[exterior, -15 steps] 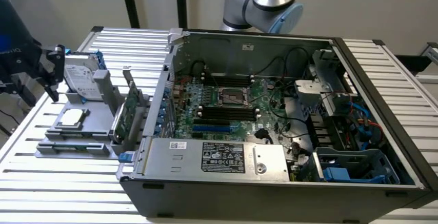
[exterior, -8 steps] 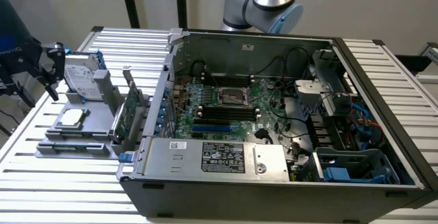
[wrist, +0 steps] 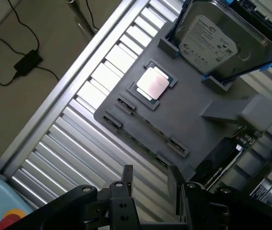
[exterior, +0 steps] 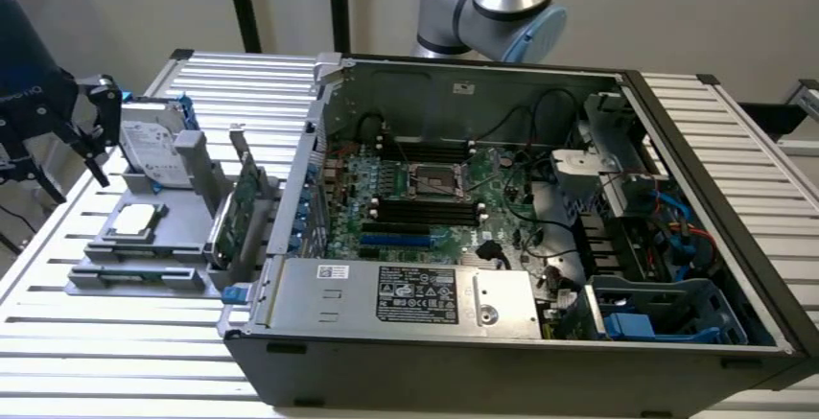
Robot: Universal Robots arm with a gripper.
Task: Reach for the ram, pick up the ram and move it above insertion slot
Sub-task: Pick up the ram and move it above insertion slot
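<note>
The ram (wrist: 143, 142) stands on edge in a slot along the rim of a grey holder (wrist: 183, 112); I see it as a thin green strip between two clips. In the exterior view the ram (exterior: 141, 271) lies along the holder's near edge. My gripper (wrist: 150, 170) hangs open above the slatted table just off that rim, nothing between its fingers. Seen from outside, the gripper (exterior: 80, 185) is at the far left, beside the holder. The black insertion slots (exterior: 423, 210) sit on the motherboard inside the open computer case (exterior: 512, 361).
The grey holder also carries a silver hard drive (wrist: 207, 38), a square processor chip (wrist: 152, 82) and an upright green card (exterior: 244, 203). The case walls, a power supply (exterior: 409, 294) and cables crowd the right. Cables and an adapter (wrist: 28, 61) lie on the floor.
</note>
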